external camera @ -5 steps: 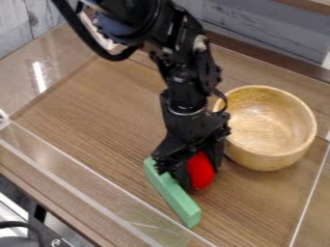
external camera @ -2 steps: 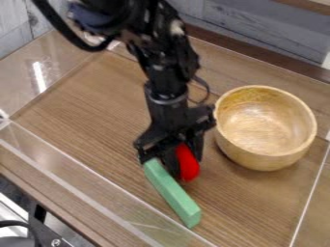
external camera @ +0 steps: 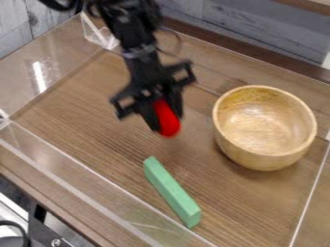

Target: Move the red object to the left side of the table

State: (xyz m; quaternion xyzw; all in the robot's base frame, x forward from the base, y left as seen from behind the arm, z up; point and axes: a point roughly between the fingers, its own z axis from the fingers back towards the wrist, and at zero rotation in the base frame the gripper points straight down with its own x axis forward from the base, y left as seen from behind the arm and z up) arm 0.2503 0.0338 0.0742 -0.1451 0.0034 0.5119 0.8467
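claw [external camera: 157, 108] gripping red fruit [external camera: 162, 119] midair

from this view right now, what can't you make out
- Red object: its sides and leafy top, hidden by the jaws around it in the camera view.
- Jaws: their tips, blurred by motion and dark against each other.
- Wooden bowl: its outer far side, hidden by its own rim.
- Robot arm: its upper part, cut off by the top edge.

Black arm's top beyond the frame [external camera: 125, 21].
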